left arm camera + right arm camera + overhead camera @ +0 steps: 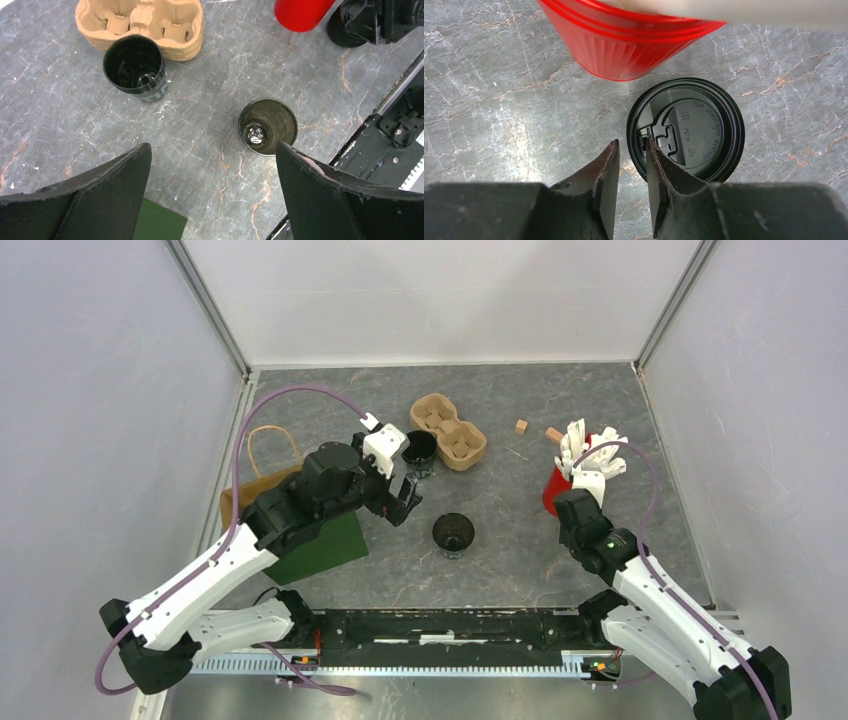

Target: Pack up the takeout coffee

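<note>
Setting: robot test cell, lab type. Evidence: plain white panel walls (90,390) in aluminium framing (212,308); grey stone-pattern tabletop (500,560); two arms bolted to a black rail (450,628) at the near edge.

glossy plastic lid (691,132), ribbed red cup (624,42)

Grey marbled table (520,540) bearing cups (453,534), carrier (449,430), bag (320,545)

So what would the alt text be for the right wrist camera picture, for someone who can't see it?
Two dark fingers of the right gripper, nearly closed, hover above the near rim of a round black plastic lid on a grey marbled tabletop. A red ribbed cup stands just beyond the lid.
</note>
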{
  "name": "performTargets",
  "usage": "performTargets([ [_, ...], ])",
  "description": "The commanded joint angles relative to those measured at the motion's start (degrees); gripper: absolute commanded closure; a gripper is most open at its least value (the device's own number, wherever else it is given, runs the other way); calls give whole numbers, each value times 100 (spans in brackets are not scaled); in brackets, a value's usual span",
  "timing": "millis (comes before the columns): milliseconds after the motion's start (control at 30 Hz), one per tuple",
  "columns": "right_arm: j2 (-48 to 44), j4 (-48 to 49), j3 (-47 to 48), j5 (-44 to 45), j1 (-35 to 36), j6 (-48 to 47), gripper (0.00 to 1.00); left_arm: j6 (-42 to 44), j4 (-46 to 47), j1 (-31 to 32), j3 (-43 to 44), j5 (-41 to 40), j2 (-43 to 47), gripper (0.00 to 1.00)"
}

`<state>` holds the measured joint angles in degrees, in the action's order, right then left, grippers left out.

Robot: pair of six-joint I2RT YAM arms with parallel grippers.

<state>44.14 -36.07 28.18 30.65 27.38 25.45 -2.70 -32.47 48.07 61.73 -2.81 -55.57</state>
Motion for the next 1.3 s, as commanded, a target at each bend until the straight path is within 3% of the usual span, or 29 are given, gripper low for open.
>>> performTargets([
  [0, -5, 323, -93, 327, 22, 206, 69, 261, 505, 4, -30, 40, 185, 0],
  [200, 108, 467, -176, 360, 22, 167, 74, 261, 470, 2, -39, 46, 143, 1],
  [933, 327, 581, -269, 324, 22, 148, 75, 437, 487, 8, -48, 21, 180, 4],
  [1267, 275, 630, -279, 220, 22, 49, 92, 455, 495, 9, -64, -14, 196, 6],
])
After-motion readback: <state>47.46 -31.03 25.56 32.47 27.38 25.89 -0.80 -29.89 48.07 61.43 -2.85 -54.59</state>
